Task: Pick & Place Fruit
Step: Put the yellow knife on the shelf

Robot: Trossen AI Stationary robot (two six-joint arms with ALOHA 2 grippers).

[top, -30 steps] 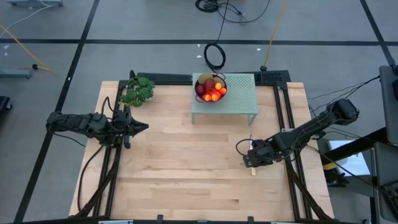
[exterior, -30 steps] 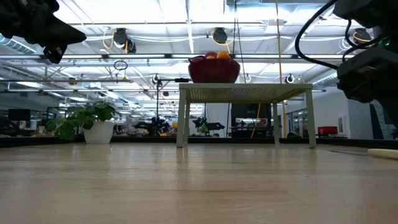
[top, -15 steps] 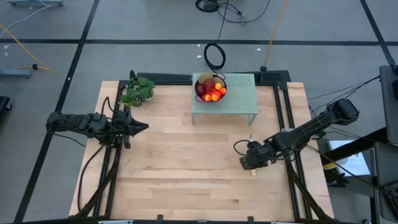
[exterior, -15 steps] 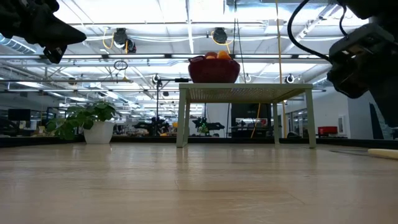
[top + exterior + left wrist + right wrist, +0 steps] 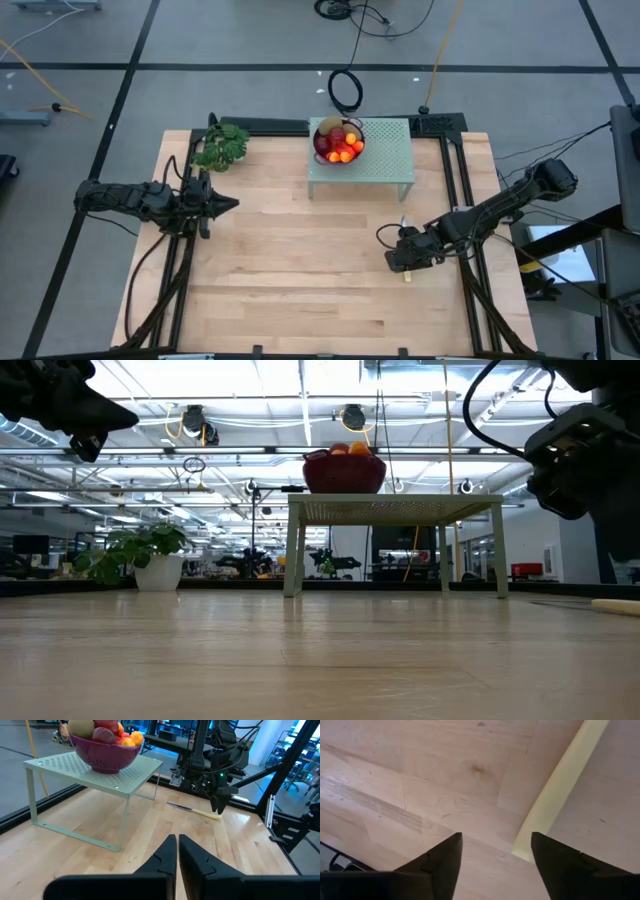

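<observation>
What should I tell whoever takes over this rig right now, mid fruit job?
Left gripper: shut, empty, held above the table's left side near the leafy plant.
Right gripper: open, empty, pointing down over the yellow-handled knife lying on the table's right side.
Fruit: all of it is in the dark red bowl on top of the pale green perforated stand at the table's far edge.
Done: no fruit moved out yet.
Left: pick the fruit from the bowl and place it. Mind the knife under the right arm.
</observation>
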